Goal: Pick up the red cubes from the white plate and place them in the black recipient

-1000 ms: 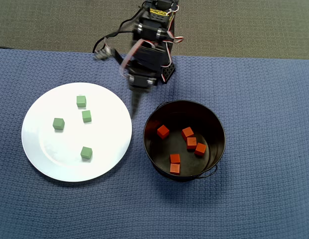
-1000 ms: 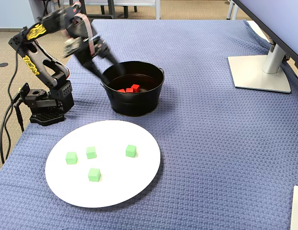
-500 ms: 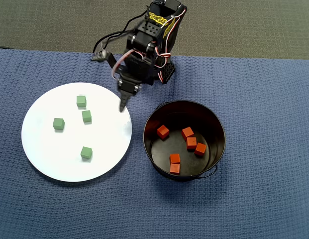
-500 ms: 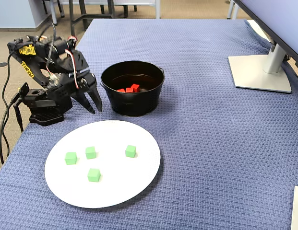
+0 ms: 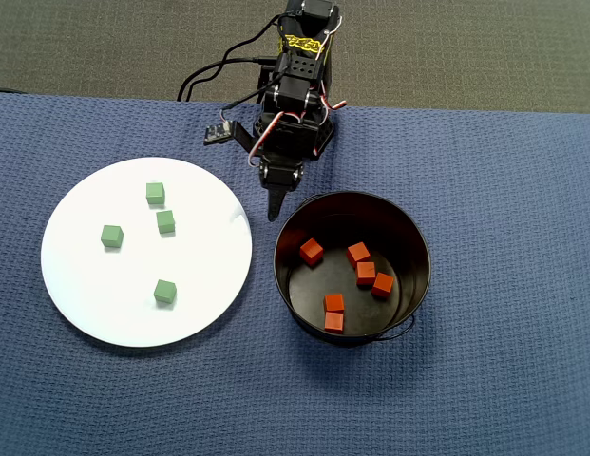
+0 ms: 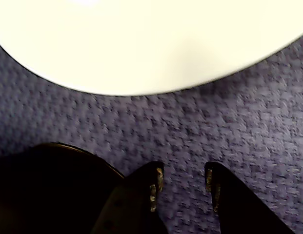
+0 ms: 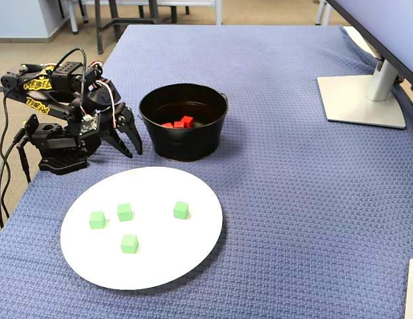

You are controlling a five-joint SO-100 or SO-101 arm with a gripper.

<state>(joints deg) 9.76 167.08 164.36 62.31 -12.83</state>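
— Where is your arm?
— Folded low over my base, gripper (image 7: 131, 147) angled down at the blue table (image 7: 292, 199) between the white plate (image 5: 85, 304) and the black recipient (image 5: 413, 285); my jaws stand slightly parted, empty.
— And the red cubes (image 5: 334, 303)?
— Six lie in the recipient; four green cubes (image 5: 164, 291) sit on the plate.

Your bench (image 7: 273, 199) wears a blue waffle-weave cloth (image 5: 504, 380) from edge to edge; on it, in the fixed view, the white plate (image 7: 173, 256) lies flat near the front left; the black recipient (image 7: 186, 143) stands just behind it, apart from the rim; the arm's base (image 7: 60, 159) sits at the left edge; a monitor's grey foot (image 7: 359, 103) rests far right.
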